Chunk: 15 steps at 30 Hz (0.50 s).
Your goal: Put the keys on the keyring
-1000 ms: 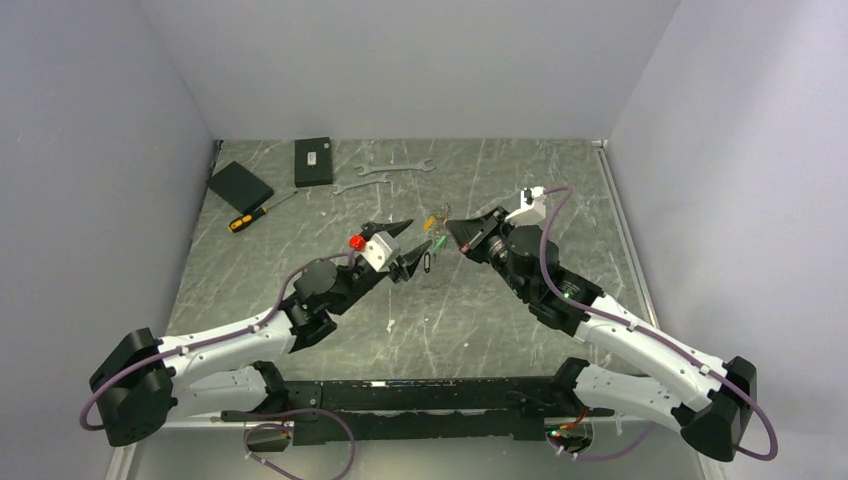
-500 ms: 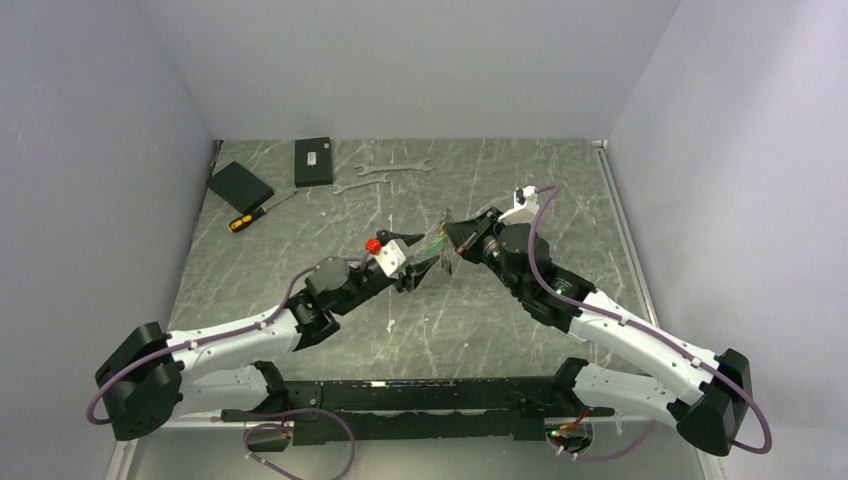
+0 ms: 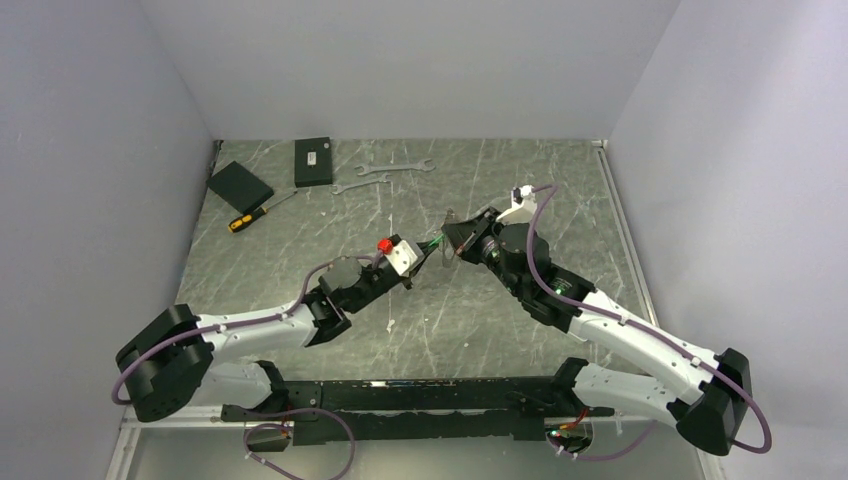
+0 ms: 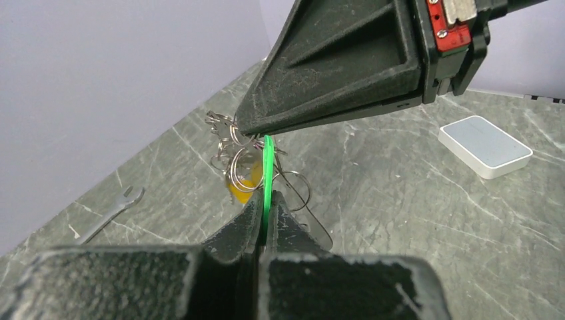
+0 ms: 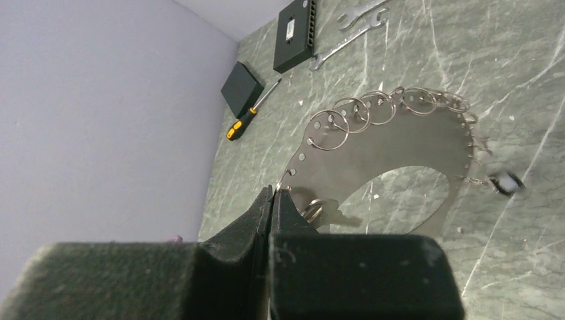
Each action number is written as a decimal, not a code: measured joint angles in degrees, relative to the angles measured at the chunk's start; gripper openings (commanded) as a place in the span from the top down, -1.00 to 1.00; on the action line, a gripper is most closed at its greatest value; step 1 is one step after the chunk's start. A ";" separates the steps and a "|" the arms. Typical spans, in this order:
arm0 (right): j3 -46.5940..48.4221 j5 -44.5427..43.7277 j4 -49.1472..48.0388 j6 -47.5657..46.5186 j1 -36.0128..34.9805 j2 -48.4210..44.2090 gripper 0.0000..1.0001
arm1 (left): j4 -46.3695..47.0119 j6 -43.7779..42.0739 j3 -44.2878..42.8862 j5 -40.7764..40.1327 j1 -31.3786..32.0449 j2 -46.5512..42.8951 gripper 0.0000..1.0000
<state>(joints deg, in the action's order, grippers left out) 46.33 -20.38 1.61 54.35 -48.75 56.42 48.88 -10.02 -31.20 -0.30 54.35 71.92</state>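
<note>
In the left wrist view my left gripper [image 4: 266, 197] is shut on the thin green tag [image 4: 267, 163] of the keys [image 4: 225, 137], seen edge-on between its fingers. The silvery keys and small rings hang just beyond it, beside a yellow tag [image 4: 240, 187]. My right gripper [image 5: 274, 192] is shut on the rim of the keyring [image 5: 393, 143], a large flat metal ring with several small split rings along its edge. In the top view the two grippers meet tip to tip above the table's middle, left gripper [image 3: 424, 256] and right gripper [image 3: 449, 240].
At the back left lie a black box [image 3: 313, 161], a black pad [image 3: 240, 184], a yellow-handled screwdriver [image 3: 255, 212] and two silver wrenches [image 3: 385, 175]. A white box [image 4: 485, 145] shows in the left wrist view. Grey walls close in the table.
My left gripper has come down a little beside the right gripper and shut on the green tag. The right arm has shifted only slightly.
</note>
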 measured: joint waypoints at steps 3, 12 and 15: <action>0.00 0.57 -0.02 -1.38 -0.04 -0.28 1.00 | -0.42 -0.22 0.00 0.09 0.00 -0.48 1.00; 0.00 3.37 0.02 -5.68 -0.37 -3.87 1.00 | -9.49 -2.40 0.00 5.01 -0.61 -8.59 1.00; 0.26 5.07 1.18 -7.34 -0.35 -4.07 1.00 | -11.93 -2.84 0.00 6.32 -0.74 -9.86 1.00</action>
<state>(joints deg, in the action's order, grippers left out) 46.59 -15.31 2.79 47.00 -49.10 52.36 36.95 -12.86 -31.20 6.02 53.60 62.06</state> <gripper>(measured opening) 0.015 0.022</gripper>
